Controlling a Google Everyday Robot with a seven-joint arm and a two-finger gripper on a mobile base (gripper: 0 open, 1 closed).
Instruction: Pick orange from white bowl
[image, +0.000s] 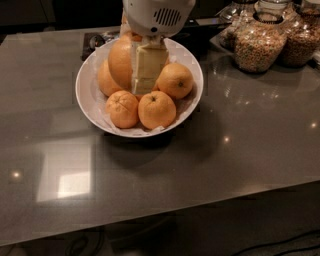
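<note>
The white bowl stands on the grey table, lined with crinkled paper and holding several oranges. My gripper comes down from the top edge over the bowl's middle. Its pale fingers are shut on the large smooth orange, which is held above the others. Smaller oranges with dark stem dimples lie in the bowl at the front left, front middle and right. Another orange shows at the left behind the held one.
Glass cereal jars stand at the back right on the grey table. A dark object lies just behind the bowl. The grey table stretches in front, with its front edge near the bottom.
</note>
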